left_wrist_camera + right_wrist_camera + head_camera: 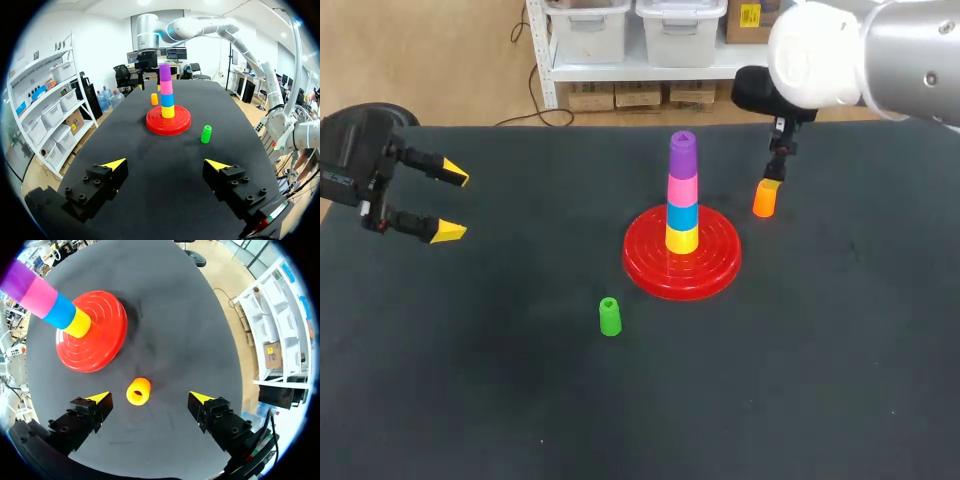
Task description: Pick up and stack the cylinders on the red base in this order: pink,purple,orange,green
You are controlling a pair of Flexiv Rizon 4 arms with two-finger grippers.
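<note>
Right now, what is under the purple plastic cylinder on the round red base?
Under the purple cylinder: a pink cylinder, then a blue cylinder, then a yellow cylinder resting on the round red base. The stack covers any centre peg.

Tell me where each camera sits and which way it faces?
Head view: fixed above and behind the robot, looking down on the black table; left end effector and right arm show at the sides.
Left wrist view: on the left wrist, looking along the table toward the red ridged plastic base; its own yellow-tipped fingers show.
Right wrist view: on the right wrist, looking down at the orange plastic cylinder; the open right end effector shows.
Shared: all three show the base and orange cylinder.
</note>
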